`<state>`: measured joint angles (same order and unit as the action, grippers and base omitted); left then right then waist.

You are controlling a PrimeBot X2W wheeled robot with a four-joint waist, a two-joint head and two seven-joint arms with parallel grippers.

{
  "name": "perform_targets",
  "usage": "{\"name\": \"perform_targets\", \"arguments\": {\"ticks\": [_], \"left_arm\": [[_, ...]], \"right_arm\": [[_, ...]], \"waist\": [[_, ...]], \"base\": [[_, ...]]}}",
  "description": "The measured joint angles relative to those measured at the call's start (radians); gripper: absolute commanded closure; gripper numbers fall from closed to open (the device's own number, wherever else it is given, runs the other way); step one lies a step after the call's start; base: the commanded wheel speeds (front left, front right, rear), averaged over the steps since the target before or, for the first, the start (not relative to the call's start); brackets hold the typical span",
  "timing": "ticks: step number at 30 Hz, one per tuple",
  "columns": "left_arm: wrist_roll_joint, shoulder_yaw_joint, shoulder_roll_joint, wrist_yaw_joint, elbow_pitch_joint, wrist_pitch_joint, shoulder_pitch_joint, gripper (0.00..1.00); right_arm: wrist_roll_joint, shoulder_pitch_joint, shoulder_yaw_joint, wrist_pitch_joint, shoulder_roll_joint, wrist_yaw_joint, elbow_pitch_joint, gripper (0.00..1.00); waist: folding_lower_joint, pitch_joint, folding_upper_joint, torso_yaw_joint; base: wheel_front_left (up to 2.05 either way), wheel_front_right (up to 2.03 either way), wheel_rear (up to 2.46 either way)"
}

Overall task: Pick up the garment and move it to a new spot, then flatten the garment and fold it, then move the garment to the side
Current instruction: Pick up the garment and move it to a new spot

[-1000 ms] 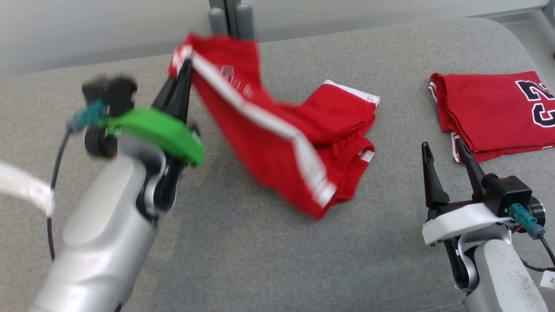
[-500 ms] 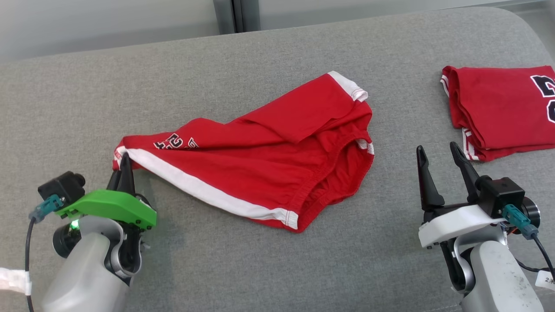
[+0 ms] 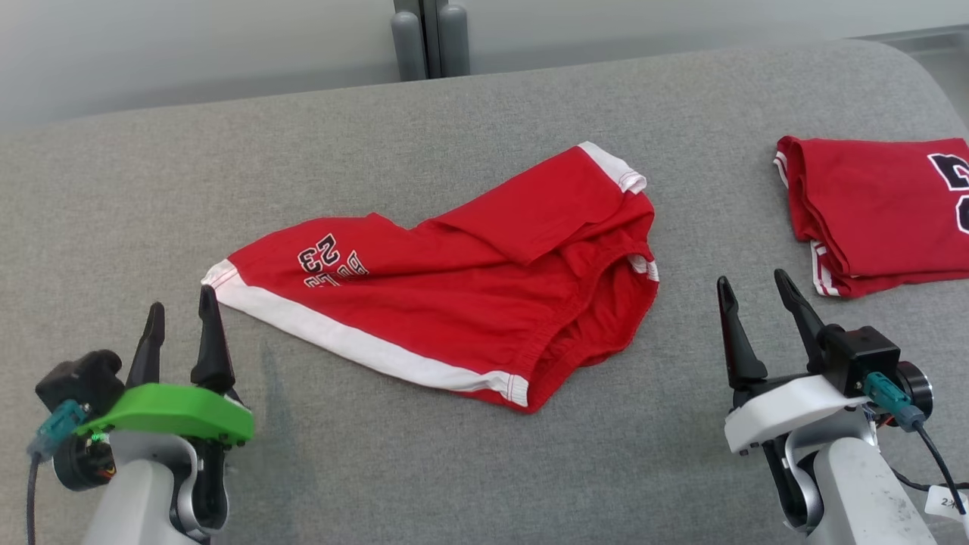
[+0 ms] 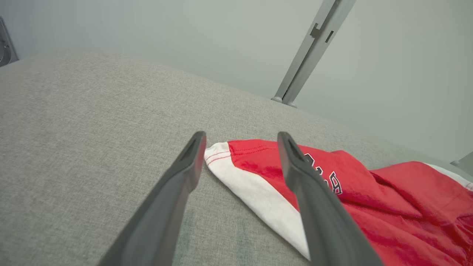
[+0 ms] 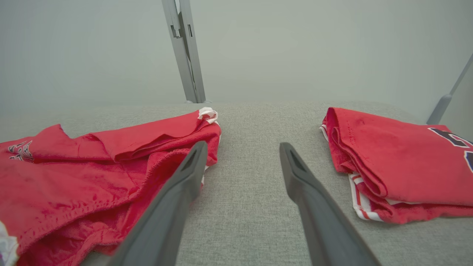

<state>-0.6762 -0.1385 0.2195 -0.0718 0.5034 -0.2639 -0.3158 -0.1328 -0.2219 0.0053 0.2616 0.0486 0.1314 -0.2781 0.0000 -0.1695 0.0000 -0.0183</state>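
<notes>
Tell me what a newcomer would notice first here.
Red shorts with a white stripe and the number 23 lie rumpled in the middle of the grey cushion. A folded red jersey sits at its right end. The left gripper and right gripper stand open, the left by the shorts' white corner.

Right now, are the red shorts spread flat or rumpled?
Rumpled: the red shorts lie on the grey surface with one leg flopped across the other, creases through the middle and the waistband gaping.

On grey surface (image 3: 151, 189): red shorts (image 3: 454, 303), folded jersey (image 3: 870, 219)
</notes>
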Motion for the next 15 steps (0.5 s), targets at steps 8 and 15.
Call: {"name": "perform_targets", "arguments": {"ticks": [8, 15], "left_arm": [[0.168, 0.075, -0.089, -0.035, -0.124, 0.0, 0.161, 0.0], [0.224, 0.085, -0.143, -0.051, -0.183, 0.0, 0.272, 0.0]], "right_arm": [[0.009, 0.054, 0.006, 0.0, 0.0, 0.0, -0.007, 0.0], [0.0, 0.128, 0.034, 0.0, 0.0, 0.0, 0.0, 0.0]], "waist": [[0.0, 0.067, 0.0001, 0.015], [0.0, 0.122, 0.0001, 0.031]], "base": [[0.0, 0.0, 0.0], [0.0, 0.0, 0.0]]}}
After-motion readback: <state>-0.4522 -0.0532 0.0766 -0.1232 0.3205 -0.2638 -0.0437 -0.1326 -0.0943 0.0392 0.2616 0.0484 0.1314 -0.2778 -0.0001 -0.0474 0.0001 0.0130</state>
